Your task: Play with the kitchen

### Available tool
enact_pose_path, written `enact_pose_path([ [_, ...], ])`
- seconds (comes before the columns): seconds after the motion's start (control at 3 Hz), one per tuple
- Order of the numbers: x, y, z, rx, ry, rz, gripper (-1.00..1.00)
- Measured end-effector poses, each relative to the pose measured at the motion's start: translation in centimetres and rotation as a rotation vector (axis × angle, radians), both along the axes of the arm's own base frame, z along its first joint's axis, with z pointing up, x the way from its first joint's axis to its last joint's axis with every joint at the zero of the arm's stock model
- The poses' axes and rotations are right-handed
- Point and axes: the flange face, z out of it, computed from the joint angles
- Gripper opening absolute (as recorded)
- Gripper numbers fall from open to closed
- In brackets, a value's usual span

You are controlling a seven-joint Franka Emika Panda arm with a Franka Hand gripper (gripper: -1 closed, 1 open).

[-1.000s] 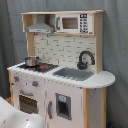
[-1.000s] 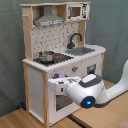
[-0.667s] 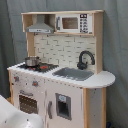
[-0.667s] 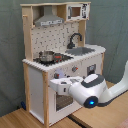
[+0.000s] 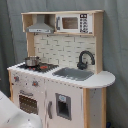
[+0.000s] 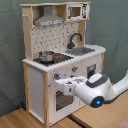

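The kitchen [image 5: 60, 75] is a toy of pale wood and white panels, seen in both exterior views. A black-red hob [image 5: 42, 66] carries a small metal pot [image 5: 31, 61]. Beside it are the grey sink [image 5: 75, 74] and the black faucet [image 5: 85, 59]. The range hood [image 5: 40, 26] and microwave [image 5: 74, 23] sit on top. In the second exterior view my white arm [image 6: 95, 92] reaches in from the right. Its gripper [image 6: 59, 82] is against the kitchen's [image 6: 60, 60] front, just above the oven door [image 6: 64, 100] and below the knobs.
A grey curtain [image 5: 117, 50] hangs behind the kitchen. The toy stands on a wooden floor or tabletop [image 6: 20, 119]. In the first exterior view's bottom left corner, a white part of the arm [image 5: 12, 115] blocks the lower front of the oven.
In the second exterior view the arm's white body has shifted slightly to the right. The gripper end has moved a little to the right along the front panel.
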Motion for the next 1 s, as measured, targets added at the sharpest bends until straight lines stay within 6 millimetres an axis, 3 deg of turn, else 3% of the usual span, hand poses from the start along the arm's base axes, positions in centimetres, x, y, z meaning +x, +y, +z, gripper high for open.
enact_pose_path([
  [1.0,-1.1,-4.8,-0.2,-0.017,-0.01,0.084,1.0],
])
